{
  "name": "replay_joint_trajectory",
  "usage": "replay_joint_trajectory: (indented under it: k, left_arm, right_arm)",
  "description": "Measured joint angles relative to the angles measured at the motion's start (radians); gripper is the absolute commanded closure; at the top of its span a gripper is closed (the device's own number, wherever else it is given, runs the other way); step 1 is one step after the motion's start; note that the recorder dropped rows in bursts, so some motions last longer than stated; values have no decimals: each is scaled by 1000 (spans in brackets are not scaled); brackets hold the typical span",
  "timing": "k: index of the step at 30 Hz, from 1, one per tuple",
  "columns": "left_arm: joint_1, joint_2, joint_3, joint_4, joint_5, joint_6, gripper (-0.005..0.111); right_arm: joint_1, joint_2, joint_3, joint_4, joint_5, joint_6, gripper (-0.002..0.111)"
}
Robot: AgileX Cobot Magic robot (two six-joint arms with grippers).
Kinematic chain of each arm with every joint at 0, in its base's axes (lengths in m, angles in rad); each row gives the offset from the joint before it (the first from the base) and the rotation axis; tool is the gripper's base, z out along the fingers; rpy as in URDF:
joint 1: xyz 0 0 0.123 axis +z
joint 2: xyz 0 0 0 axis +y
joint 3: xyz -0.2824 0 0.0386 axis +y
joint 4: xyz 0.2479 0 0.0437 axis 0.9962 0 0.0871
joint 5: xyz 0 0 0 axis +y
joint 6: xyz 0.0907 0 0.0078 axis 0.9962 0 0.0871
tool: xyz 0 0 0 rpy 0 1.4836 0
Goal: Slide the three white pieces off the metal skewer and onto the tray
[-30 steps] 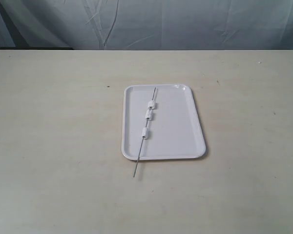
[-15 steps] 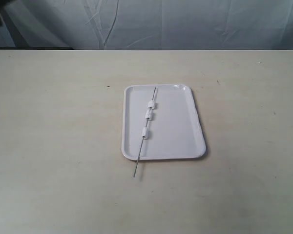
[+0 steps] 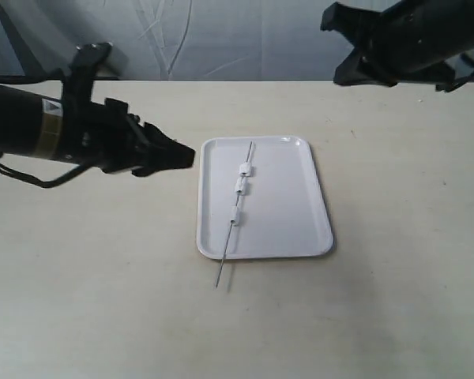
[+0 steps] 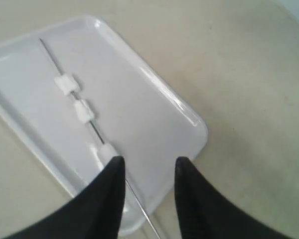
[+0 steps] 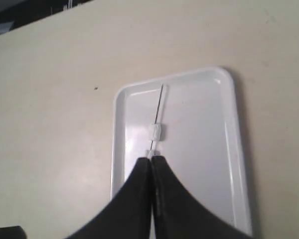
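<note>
The white tray [image 3: 288, 209] lies mid-table. Along its left half lies the metal skewer [image 3: 229, 241], whose near end pokes past the rim onto the table. The three white pieces [image 3: 245, 167] [image 3: 239, 185] [image 3: 235, 217] are threaded on it. My left gripper [image 3: 186, 155] hovers just left of the tray, open and holding nothing. In the left wrist view, the left gripper [image 4: 149, 162] frames the skewer [image 4: 95, 132] and the nearest piece [image 4: 105, 152]. My right gripper [image 5: 152, 158] is shut and empty, high above the tray [image 5: 204, 129]. It hides part of the skewer [image 5: 160, 99].
The beige table [image 3: 103, 276] spreads wide around the tray. A wrinkled grey backdrop [image 3: 245, 39] hangs behind its far edge. The right arm [image 3: 403, 39] reaches in from the upper right, and the left arm [image 3: 39, 130] from the left.
Both arms have come into view; earlier the scene held only the tray and skewer. The tray, skewer and pieces have not moved.
</note>
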Motion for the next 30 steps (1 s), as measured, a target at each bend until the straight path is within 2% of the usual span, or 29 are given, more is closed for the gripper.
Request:
replay_joint_trajectory:
  k: [3, 9, 22, 30]
  left_arm:
    - [-64, 47, -2, 0, 17, -31, 73]
    - [-126, 101, -2, 0, 26, -82, 73]
    - [-134, 138, 92, 1, 46, -92, 73]
    - [-178, 193, 105, 1, 58, -130, 73]
  right_arm:
    - [0, 60, 0, 113, 11, -105, 109]
    - [0, 140, 0, 238, 44, -207, 109]
    - [0, 191, 0, 283, 63, -262, 109]
    - [22, 211, 0, 314, 63, -285, 109]
